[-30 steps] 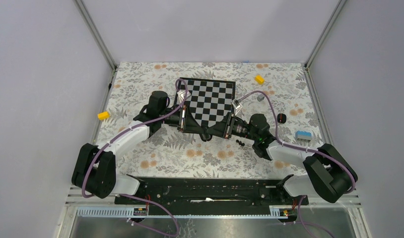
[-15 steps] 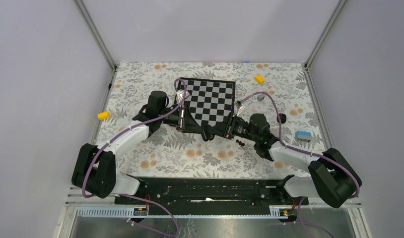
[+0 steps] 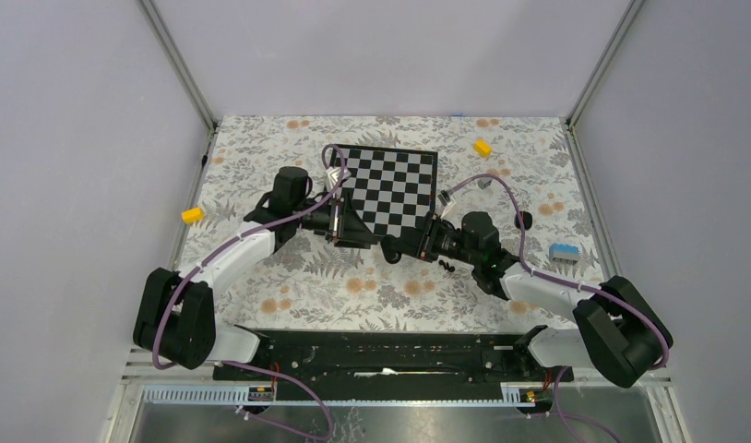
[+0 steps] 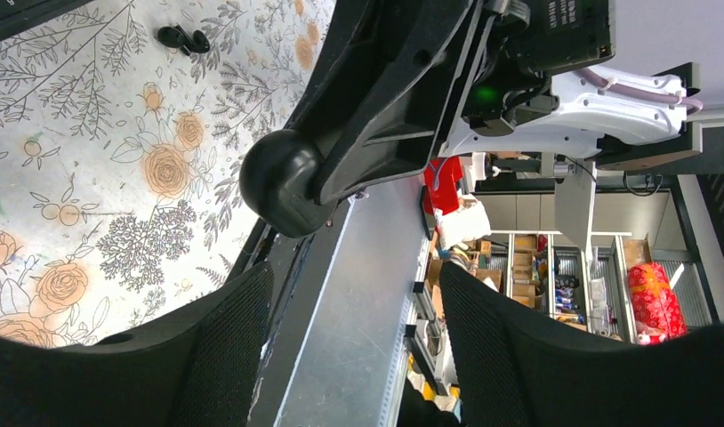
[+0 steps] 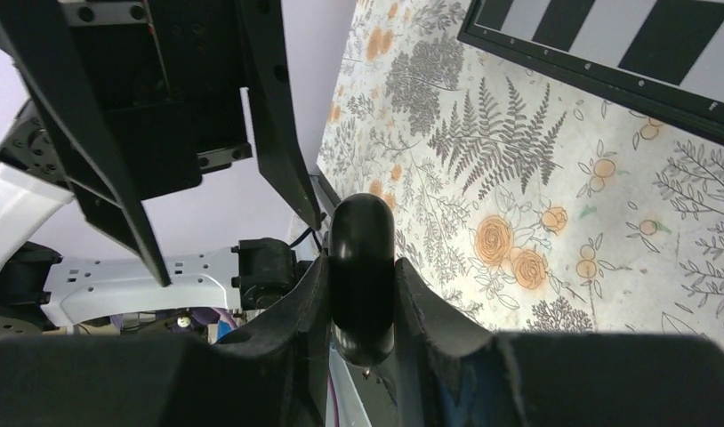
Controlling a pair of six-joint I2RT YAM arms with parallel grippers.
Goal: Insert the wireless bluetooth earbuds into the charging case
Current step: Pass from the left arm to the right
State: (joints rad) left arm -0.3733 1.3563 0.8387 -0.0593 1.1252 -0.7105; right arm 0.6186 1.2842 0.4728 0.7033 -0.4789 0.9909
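Observation:
The charging case (image 5: 362, 258), a glossy black pebble seen edge-on, is pinched between the pads of my right gripper (image 5: 361, 289), which is shut on it. From above, the case (image 3: 391, 250) hangs well above the mat below the chessboard (image 3: 390, 185). My left gripper (image 4: 354, 294) is open with nothing between its fingers; it faces the case (image 4: 283, 182) from a short way off without touching it. In the top view the left gripper (image 3: 364, 236) sits just left of the case. Two black earbuds (image 3: 446, 266) lie together on the mat under the right wrist, and the earbuds (image 4: 185, 38) also show in the left wrist view.
Yellow blocks lie at the back right (image 3: 482, 148) and the left edge (image 3: 193, 215). A small grey cube (image 3: 484, 183), a black round object (image 3: 525, 220) and a blue-and-grey piece (image 3: 563, 252) sit right of the chessboard. Both arms meet over the middle of the mat.
My left gripper has opened and drawn back a little to the left, off the case. The right gripper stays shut on the case and has shifted slightly.

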